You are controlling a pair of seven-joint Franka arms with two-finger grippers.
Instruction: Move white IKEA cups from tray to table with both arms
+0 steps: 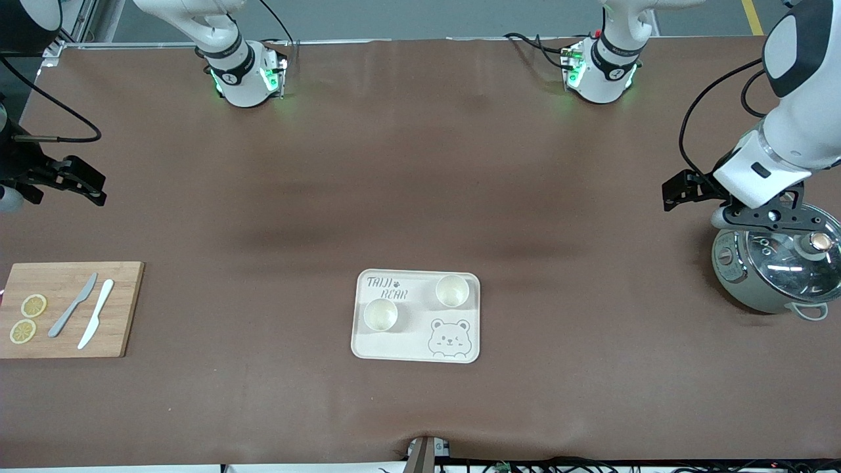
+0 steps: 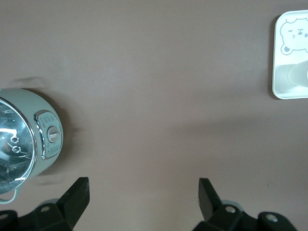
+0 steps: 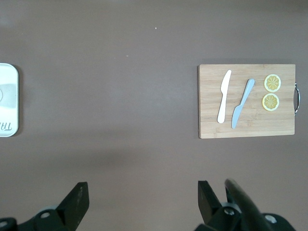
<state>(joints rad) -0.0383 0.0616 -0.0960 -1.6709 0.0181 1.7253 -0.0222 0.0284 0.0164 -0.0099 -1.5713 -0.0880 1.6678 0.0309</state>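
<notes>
Two white IKEA cups stand upright on a cream tray [image 1: 401, 348] with a bear drawing, in the middle of the table toward the front camera. One cup [image 1: 380, 315] is nearer the camera and the other cup [image 1: 452, 290] is farther, toward the left arm's end. My left gripper [image 2: 144, 185] is open and empty, up over the table beside the pot and well away from the tray [image 2: 288, 91]. My right gripper [image 3: 143, 187] is also open and empty, over bare table at the right arm's end. An edge of the tray [image 3: 7, 103] shows in the right wrist view.
At the right arm's end lies a wooden cutting board [image 1: 125, 309] with a grey knife [image 1: 72, 305], a white knife [image 1: 96, 322] and two lemon slices [image 1: 33, 305]. At the left arm's end stands a pale green pot [image 1: 755, 289] with a glass lid.
</notes>
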